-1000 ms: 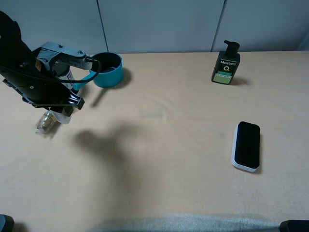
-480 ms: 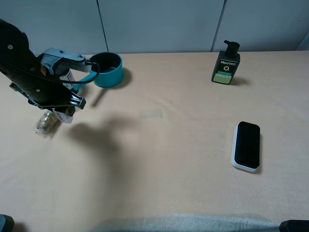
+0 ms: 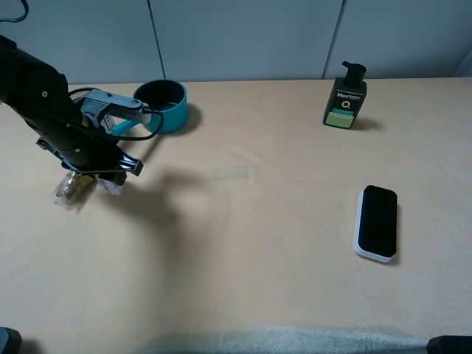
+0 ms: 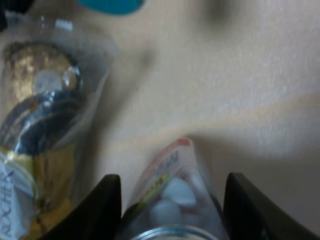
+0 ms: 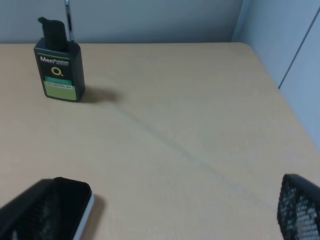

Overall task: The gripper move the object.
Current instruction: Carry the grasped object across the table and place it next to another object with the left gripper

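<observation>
left gripper (image 3: 110, 177): low over the tan tabletop (image 3: 243, 280), at the end of the black arm that enters from the left edge of the high view.
jaws, left: clamped on the small clear packet (image 4: 172, 200); a black finger (image 4: 107, 205) lies against each side of it.
small clear packet: the task's thing. It holds pale round pieces and has a red-printed top edge. It sits between the left jaws, down at the tabletop; contact with the surface cannot be told.
gold foil packet (image 4: 40, 125): clear wrapper over gold-wrapped balls, lying on the tabletop just beside the jaws on their outer left side, apart from the held packet.
teal bowl (image 3: 164, 105): beyond the jaws toward the far wall, near them, upright.
pump bottle (image 3: 344, 99): dark, with a green label, upright, well apart from the left jaws, far to their right at the back.
black block (image 3: 376, 223): black top on a white base, lying flat, well apart from the left jaws, to their right and nearer the front.
jaws, right: part open, empty. The right wrist view shows a dark meshed edge in each lower corner, and the high view does not show this gripper.
</observation>
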